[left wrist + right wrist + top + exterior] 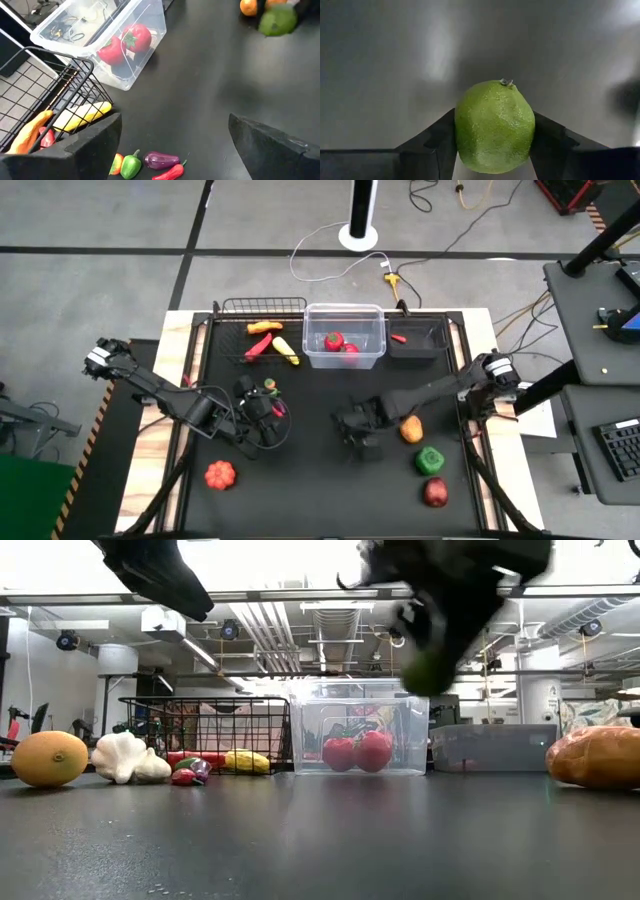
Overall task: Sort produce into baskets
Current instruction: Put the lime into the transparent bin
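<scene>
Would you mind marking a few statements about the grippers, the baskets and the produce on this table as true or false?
1. The right gripper holds a round green lime-like fruit. True.
2. The clear plastic bin is empty. False: two red tomatoes lie in it.
3. The left gripper is shut on a chilli. False: it is open and holds nothing.
4. The black wire basket holds a long yellow piece. True.
5. An orange pumpkin sits on the table outside the baskets. True.
</scene>
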Motion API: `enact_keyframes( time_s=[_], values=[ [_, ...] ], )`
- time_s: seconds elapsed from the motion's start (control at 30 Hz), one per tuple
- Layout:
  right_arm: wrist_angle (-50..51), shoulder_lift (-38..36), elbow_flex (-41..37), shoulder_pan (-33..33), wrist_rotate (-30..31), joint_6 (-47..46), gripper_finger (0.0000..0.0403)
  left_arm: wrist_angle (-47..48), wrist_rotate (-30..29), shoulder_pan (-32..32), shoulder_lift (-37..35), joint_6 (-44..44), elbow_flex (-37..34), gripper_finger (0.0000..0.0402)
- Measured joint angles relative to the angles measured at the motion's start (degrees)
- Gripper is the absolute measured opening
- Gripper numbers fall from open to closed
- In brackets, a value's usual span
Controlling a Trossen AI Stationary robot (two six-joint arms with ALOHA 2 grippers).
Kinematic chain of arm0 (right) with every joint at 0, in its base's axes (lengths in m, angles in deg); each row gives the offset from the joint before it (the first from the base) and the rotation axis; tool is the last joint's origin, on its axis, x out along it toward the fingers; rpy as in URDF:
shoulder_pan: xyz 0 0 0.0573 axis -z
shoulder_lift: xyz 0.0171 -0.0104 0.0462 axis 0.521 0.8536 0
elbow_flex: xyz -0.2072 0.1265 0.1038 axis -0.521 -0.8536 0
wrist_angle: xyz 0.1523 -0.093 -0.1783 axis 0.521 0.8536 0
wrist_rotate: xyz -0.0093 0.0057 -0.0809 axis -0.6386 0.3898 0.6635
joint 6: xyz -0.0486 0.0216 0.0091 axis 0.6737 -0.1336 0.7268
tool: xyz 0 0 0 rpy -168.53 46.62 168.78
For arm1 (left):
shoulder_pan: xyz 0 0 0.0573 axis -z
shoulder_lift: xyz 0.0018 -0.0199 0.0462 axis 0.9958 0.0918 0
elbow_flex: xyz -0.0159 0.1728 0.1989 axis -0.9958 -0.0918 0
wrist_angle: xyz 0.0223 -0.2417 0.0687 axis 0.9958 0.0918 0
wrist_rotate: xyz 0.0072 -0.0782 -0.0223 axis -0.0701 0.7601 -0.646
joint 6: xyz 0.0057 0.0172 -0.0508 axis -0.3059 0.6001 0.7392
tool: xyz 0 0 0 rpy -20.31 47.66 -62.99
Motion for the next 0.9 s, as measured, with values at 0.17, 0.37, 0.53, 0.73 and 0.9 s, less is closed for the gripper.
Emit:
enact_keyframes(
  time_s=[0.17,0.37,0.53,0.73,0.9],
  values=[
    [-3.79,0.0,8.81,5.58,0.89,7.9,0.0188,0.2,-1.89,0.0,0.0,-0.53,0.0,0.0346],
    [-6.13,0.0,18.22,13.92,3.22,10.91,0.0188,0.23,-2.78,0.0,0.0,-0.26,0.0,0.0346],
    [-5.76,0.0,22.51,22.52,3.17,6.69,0.0189,0.23,-2.78,0.0,0.0,0.86,0.0,0.0346],
    [-4.63,0.0,22.32,32.3,2.1,1.24,0.0189,0.23,-2.82,0.0,0.0,1.2,0.0,0.0346],
    [-2.34,0.02,18.82,38.6,-0.85,-2.38,0.0189,0.2,-2.92,0.0,0.0,1.48,0.0,0.0346]
  ],
)
